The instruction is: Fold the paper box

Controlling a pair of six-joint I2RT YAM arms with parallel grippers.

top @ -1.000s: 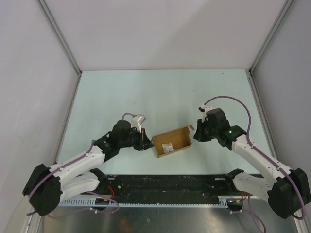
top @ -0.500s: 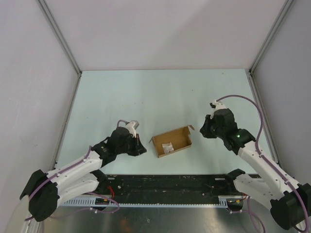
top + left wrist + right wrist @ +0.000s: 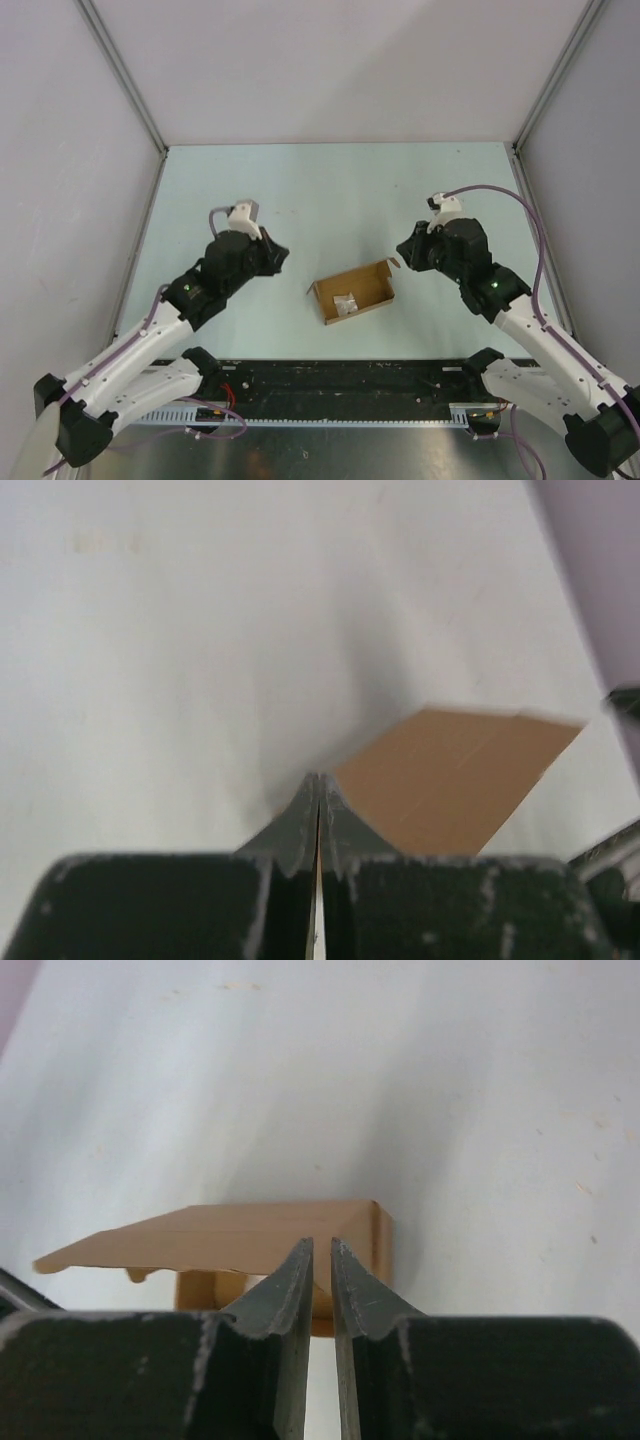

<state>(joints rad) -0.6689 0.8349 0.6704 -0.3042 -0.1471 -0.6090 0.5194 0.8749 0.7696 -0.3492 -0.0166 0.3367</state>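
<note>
The paper box (image 3: 366, 289) lies on the tabletop (image 3: 330, 190). The top view shows the white wad (image 3: 346, 303) inside it, the right wrist view only a bit of it, and the left wrist view blurs and crops the box. Left gripper (image 3: 318, 780), left of the box: jaws pressed together, empty. Right gripper (image 3: 321, 1245), right of it: jaws a sliver apart, empty.

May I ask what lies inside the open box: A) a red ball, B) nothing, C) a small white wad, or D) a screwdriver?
C: the top view shows a small white wad lying inside the box.
</note>
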